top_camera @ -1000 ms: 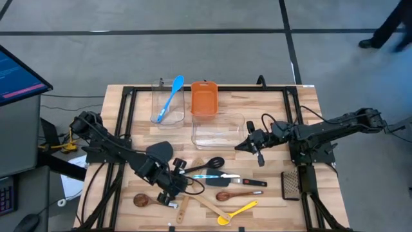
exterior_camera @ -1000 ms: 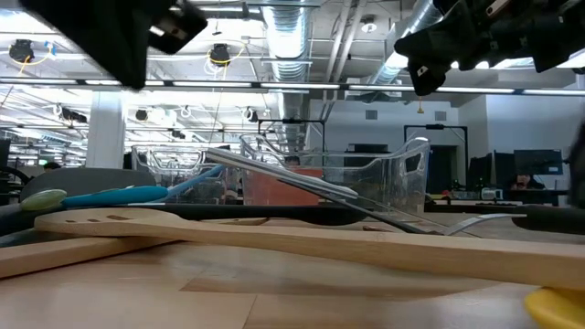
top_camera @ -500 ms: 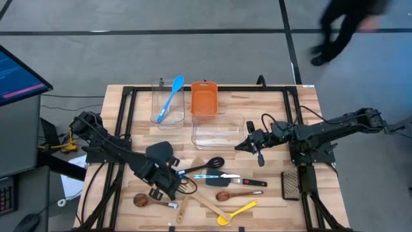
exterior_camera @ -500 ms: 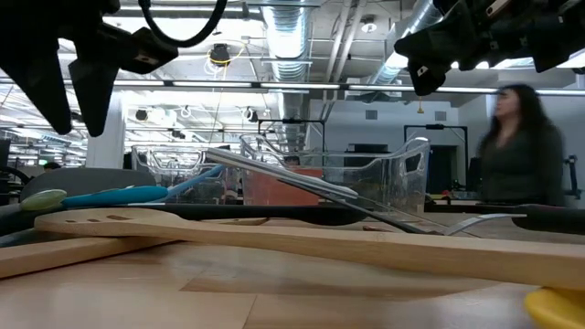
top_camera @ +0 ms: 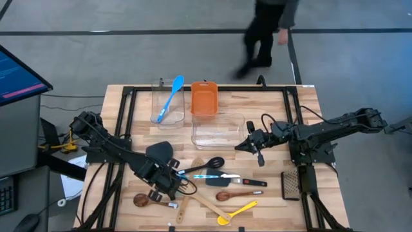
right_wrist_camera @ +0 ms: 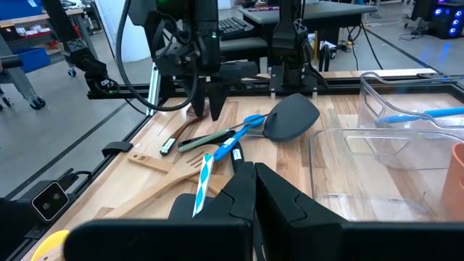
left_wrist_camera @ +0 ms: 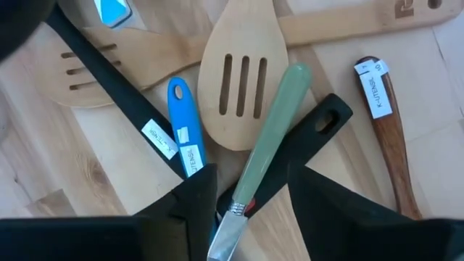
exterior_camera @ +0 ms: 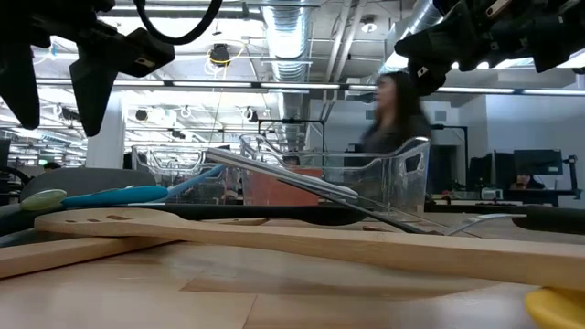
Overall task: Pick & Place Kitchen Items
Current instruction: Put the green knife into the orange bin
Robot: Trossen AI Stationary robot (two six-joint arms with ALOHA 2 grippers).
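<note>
Wooden bench (top_camera: 302, 103) carries two clear tubs, an orange bin (top_camera: 203, 98) and a loose pile of utensils near its front edge. One blue spoon (top_camera: 171, 96) already lies in the left clear tub (top_camera: 158, 108); the larger clear tub (top_camera: 219, 131) holds no utensil that can be made out. The left gripper (top_camera: 168, 185) hangs over the left end of the pile, and its jaws have spread from nearly shut a second ago to clearly apart now, with nothing held. In the left wrist view they straddle a green-handled utensil (left_wrist_camera: 270, 134) lying across a black handle (left_wrist_camera: 304, 141), beside a blue handle (left_wrist_camera: 184, 138) and a slotted wooden spatula (left_wrist_camera: 239, 80). Judgement: this opening prepares a pick, probably of the green-handled item, which is not yet grasped. The right gripper (top_camera: 248, 144) waits above the large tub's right edge, jaws closed and empty.
</note>
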